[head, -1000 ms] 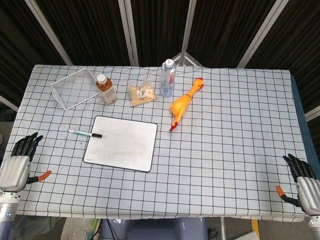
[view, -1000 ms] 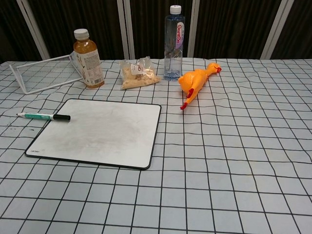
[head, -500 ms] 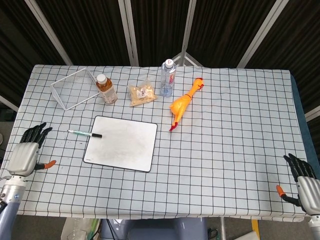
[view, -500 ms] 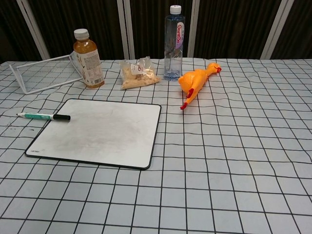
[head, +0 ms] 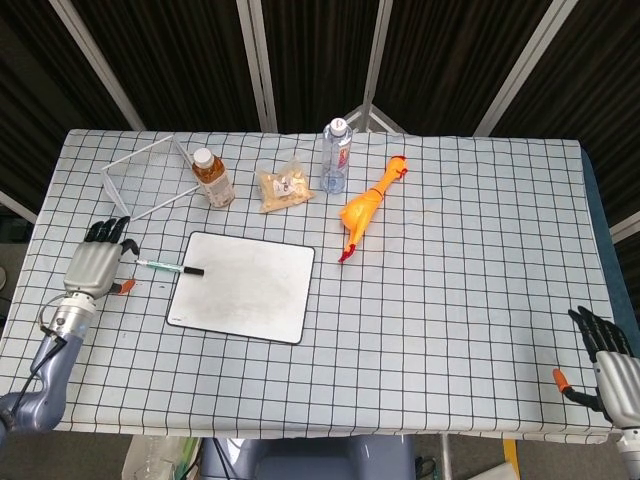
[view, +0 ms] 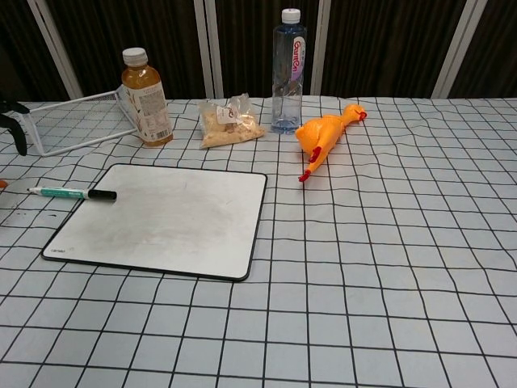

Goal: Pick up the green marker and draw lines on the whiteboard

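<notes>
Left hand: my left hand [head: 93,268] hangs over the desk's left side, just left of the marker's tail, fingers spread and holding nothing; in the chest view I see only dark fingers and the orange thumb tip at the left edge.
Right hand: my right hand [head: 607,362] sits at the desk's near right corner, fingers apart, nothing in it.
Green marker: the green marker [head: 168,267] lies flat, black cap on the whiteboard's left edge, body out on the cloth.
Whiteboard: the whiteboard [head: 243,285] lies flat, left of centre.
Desk: the desk [head: 450,300] wears a checked cloth.
Far row: I see a wire rack [head: 145,178], tea bottle [head: 212,177], snack bag [head: 284,186], water bottle [head: 336,156] and rubber chicken [head: 365,207].
</notes>
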`<state>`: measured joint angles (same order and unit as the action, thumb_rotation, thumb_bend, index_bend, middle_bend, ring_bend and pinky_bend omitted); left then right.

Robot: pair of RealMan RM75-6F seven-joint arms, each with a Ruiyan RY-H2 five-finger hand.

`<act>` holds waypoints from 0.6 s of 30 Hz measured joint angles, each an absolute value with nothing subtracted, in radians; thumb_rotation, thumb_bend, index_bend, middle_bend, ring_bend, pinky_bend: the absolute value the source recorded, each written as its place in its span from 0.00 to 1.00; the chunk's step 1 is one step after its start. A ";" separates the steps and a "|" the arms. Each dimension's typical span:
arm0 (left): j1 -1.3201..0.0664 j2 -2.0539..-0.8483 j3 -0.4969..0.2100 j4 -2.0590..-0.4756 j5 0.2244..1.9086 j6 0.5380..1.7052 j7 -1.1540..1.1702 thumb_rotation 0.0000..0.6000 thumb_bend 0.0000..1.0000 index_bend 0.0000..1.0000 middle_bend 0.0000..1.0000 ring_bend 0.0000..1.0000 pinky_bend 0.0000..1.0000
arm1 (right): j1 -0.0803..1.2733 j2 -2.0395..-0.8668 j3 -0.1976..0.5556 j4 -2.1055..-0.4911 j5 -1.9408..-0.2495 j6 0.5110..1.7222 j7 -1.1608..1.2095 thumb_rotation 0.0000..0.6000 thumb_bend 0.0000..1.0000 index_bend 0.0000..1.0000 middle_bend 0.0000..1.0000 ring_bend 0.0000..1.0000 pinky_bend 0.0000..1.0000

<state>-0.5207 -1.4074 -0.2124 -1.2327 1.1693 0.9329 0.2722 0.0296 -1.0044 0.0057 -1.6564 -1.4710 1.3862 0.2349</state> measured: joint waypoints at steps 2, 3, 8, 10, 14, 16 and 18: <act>-0.540 -1.437 -0.212 -1.188 1.162 0.910 0.281 1.00 0.36 0.42 0.00 0.00 0.00 | 0.031 -1.005 0.008 -1.656 -1.469 1.385 0.237 1.00 0.35 0.00 0.00 0.00 0.00; -0.554 -1.457 -0.212 -1.161 1.158 0.895 0.285 1.00 0.37 0.42 0.00 0.00 0.00 | 0.032 -1.004 0.009 -1.656 -1.468 1.384 0.238 1.00 0.35 0.00 0.00 0.00 0.00; -0.602 -1.526 -0.208 -1.077 1.146 0.836 0.290 1.00 0.40 0.42 0.00 0.00 0.00 | 0.033 -1.003 0.011 -1.657 -1.466 1.383 0.244 1.00 0.35 0.00 0.00 0.00 0.00; -0.617 -1.550 -0.206 -1.050 1.146 0.825 0.290 1.00 0.40 0.42 0.00 0.00 0.00 | 0.034 -1.003 0.013 -1.657 -1.465 1.382 0.247 1.00 0.35 0.00 0.00 0.00 0.00; -0.637 -1.586 -0.204 -1.011 1.148 0.810 0.285 1.00 0.41 0.43 0.00 0.00 0.00 | 0.034 -1.001 0.013 -1.659 -1.463 1.382 0.250 1.00 0.35 0.00 0.00 0.00 0.00; -0.647 -1.603 -0.204 -0.991 1.149 0.803 0.282 1.00 0.42 0.44 0.00 0.00 0.00 | 0.035 -1.000 0.014 -1.659 -1.462 1.380 0.252 1.00 0.35 0.00 0.00 0.00 0.00; -0.656 -1.621 -0.204 -0.970 1.150 0.798 0.275 1.00 0.43 0.44 0.01 0.00 0.00 | 0.035 -0.999 0.014 -1.660 -1.462 1.380 0.253 1.00 0.35 0.00 0.00 0.00 0.00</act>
<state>-0.6560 -1.6212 -0.2044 -0.9701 1.1496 0.7977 0.2754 0.0353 -0.9992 0.0144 -1.6596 -1.4623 1.3798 0.2530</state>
